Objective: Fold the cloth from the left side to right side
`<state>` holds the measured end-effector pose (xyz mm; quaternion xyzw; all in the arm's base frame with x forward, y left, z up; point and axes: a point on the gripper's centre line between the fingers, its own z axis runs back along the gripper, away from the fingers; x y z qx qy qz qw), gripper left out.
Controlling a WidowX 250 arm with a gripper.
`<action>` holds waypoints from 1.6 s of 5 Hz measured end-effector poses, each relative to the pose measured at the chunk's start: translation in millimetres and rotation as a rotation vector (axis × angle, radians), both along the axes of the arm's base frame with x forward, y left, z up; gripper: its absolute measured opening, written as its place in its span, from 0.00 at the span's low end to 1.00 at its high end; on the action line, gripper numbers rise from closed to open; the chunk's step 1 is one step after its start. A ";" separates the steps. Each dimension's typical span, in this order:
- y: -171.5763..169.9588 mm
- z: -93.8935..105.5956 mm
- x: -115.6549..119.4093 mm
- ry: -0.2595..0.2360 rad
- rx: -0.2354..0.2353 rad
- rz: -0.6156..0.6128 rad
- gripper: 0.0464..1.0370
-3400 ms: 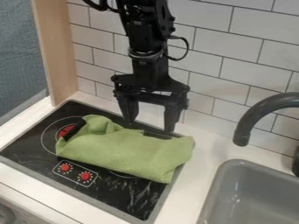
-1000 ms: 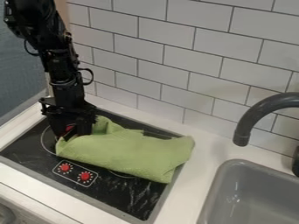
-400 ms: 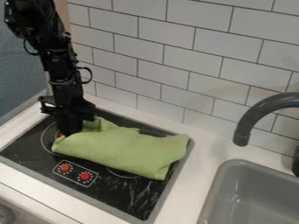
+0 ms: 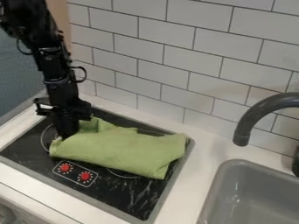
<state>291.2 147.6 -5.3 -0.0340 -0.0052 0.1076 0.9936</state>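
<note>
Black stovetop panel [image 4: 125, 194], grey-rimmed, with two red printed dials. Green fabric cloth [image 4: 123, 151], lying across it; a long, rumpled, layered bundle. Black two-finger gripper [image 4: 68, 134], pointing down, jaws clamped on the cloth's left end; remainder extending rightward from them.

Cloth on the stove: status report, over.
Gripper shut on cloth's left end. Cloth lies rumpled across stove. Tap off to the right, apart from cloth.
</note>
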 end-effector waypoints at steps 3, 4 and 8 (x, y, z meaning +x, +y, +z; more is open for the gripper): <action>-40.1 87.3 7.0 -0.128 -0.091 0.015 0.01; -66.1 100.4 7.8 -0.159 -0.132 -0.034 0.01; -181.6 64.2 19.9 -0.098 -0.117 -0.289 0.01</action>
